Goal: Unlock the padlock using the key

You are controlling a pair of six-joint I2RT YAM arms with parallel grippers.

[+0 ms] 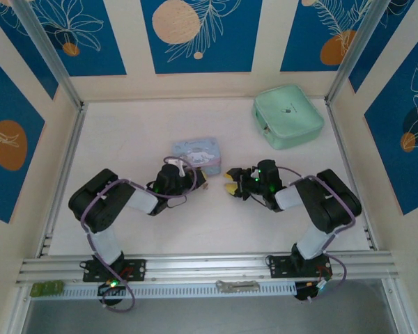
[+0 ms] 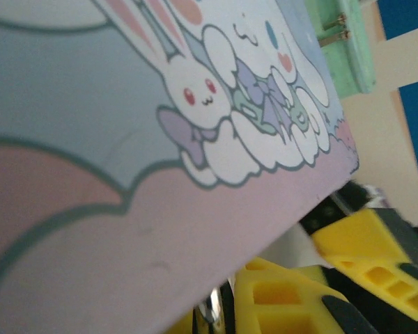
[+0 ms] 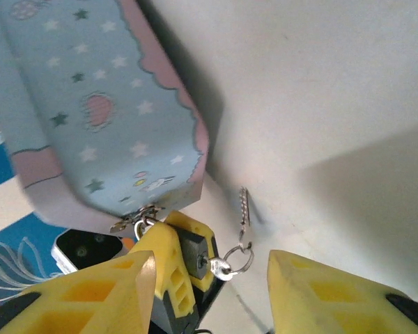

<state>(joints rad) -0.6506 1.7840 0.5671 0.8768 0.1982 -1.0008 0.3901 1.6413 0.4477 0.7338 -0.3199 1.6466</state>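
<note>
Left pincer (image 1: 200,179) at the near right corner of the cartoon-printed tin box (image 1: 195,152), yellow fingers pressed on the black padlock (image 3: 189,252), which hangs at the tin's hasp (image 3: 143,219). The key (image 3: 219,270) meets the padlock's face; how deep it sits, cannot tell. Ring (image 3: 241,259) and short chain (image 3: 244,205) trail from it. Right pincer (image 1: 230,183) spread, a finger either side of the key, not touching. Mint pouch (image 1: 288,117) far right on the tabletop (image 1: 146,223).
</note>
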